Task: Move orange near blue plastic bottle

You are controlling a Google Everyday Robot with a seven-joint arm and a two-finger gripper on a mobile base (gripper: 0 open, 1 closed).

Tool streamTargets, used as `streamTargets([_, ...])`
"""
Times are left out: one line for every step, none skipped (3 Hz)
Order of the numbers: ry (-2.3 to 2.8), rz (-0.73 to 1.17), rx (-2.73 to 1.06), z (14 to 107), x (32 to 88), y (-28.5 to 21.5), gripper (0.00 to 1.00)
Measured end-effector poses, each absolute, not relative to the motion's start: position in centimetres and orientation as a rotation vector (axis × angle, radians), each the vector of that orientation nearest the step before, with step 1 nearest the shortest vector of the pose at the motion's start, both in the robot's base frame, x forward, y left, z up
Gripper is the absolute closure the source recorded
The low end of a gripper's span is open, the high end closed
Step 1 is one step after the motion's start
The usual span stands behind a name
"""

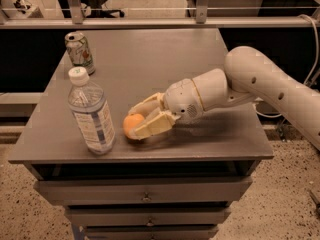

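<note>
The orange [132, 124] is a small round fruit held between the fingers of my gripper [138, 121], low over the front of the grey table [150, 69]. The gripper is shut on the orange, one finger [145, 104] behind it and one finger [153, 127] in front. The blue plastic bottle [91, 112] stands upright at the front left of the table, clear with a white cap and a white-and-blue label. The orange is a short gap to the right of the bottle's base. My arm [250, 84] reaches in from the right.
A silver-green soda can [80, 52] stands at the back left of the table. Drawers [145, 194] run below the front edge. A metal railing [150, 21] crosses behind the table. A cable [312, 59] hangs at the right.
</note>
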State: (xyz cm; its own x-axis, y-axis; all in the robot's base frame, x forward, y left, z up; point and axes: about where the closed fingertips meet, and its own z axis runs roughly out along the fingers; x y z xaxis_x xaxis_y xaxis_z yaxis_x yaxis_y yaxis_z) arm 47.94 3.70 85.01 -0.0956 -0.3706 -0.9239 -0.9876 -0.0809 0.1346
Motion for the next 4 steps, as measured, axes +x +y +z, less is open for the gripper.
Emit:
streamTargets([1.523,1.201,-1.504,84.7,47.7,4.5,1.0])
streamTargets([1.528,1.22,-1.498,84.6,47.6,5.0,0.83])
streamTargets([1.531,1.236,-1.494,84.6,47.5,5.4,0.59])
streamTargets([1.534,1.244,-1.492,84.5,47.4,5.5,0.36])
